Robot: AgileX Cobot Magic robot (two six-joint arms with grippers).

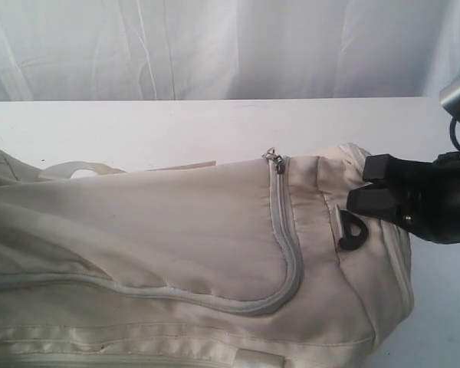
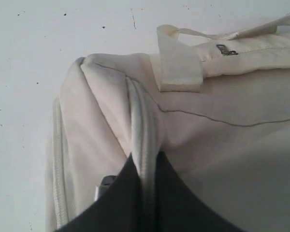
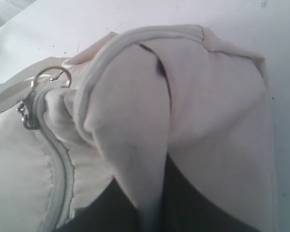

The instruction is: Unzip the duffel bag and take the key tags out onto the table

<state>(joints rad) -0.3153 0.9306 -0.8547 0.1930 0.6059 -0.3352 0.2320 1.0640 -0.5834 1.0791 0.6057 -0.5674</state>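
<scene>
On bag (image 1: 176, 230) fabric, both claws (image 2: 145, 162) (image 3: 147, 186) tight

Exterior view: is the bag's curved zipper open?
No, the zipper on the bag lies shut along its whole visible curve, with no lining showing.

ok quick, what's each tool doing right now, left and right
left tool: closed, pinching a ridge of the duffel bag fabric
right tool: closed, pinching a fabric fold at the bag's end

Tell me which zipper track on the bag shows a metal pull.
The curved track on the upper panel, pull at its far end; the end-wall track shows none.
</scene>
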